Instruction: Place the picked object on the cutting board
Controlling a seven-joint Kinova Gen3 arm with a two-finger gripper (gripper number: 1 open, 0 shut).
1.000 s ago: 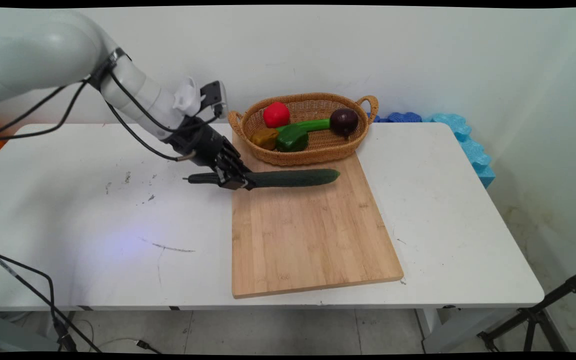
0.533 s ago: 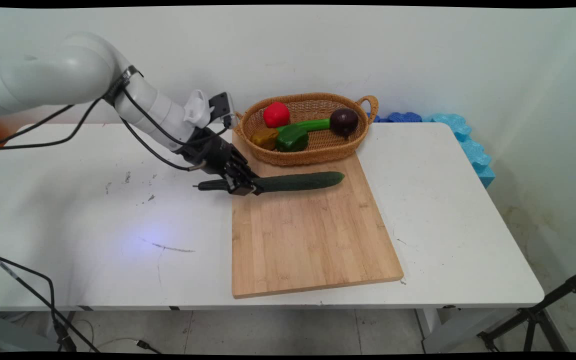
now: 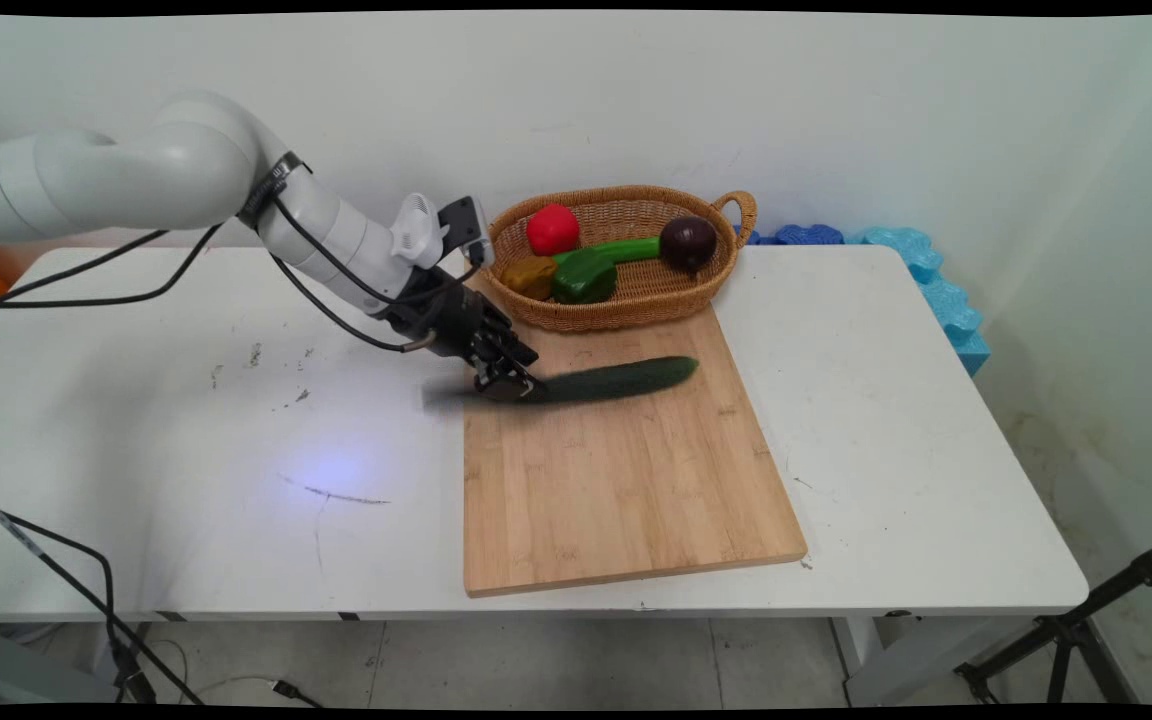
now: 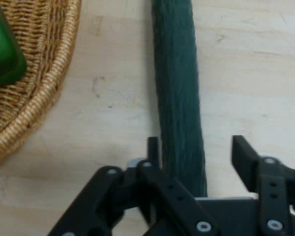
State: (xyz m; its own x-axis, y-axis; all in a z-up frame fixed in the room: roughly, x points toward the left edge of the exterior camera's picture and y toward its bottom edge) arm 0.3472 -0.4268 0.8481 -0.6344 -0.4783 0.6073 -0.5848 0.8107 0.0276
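On the cutting board (image 3: 626,470), near its far left corner, gripper (image 3: 508,385) straddles cucumber's (image 3: 626,379) stem end, fingers (image 4: 243,155) spread, not clamping. Basket (image 3: 636,305) of vegetables just beyond.

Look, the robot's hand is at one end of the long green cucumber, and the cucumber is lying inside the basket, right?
Not quite. The cucumber lies on the wooden board, in front of the basket, not inside it; the main view shows that. The hand is indeed at one end.
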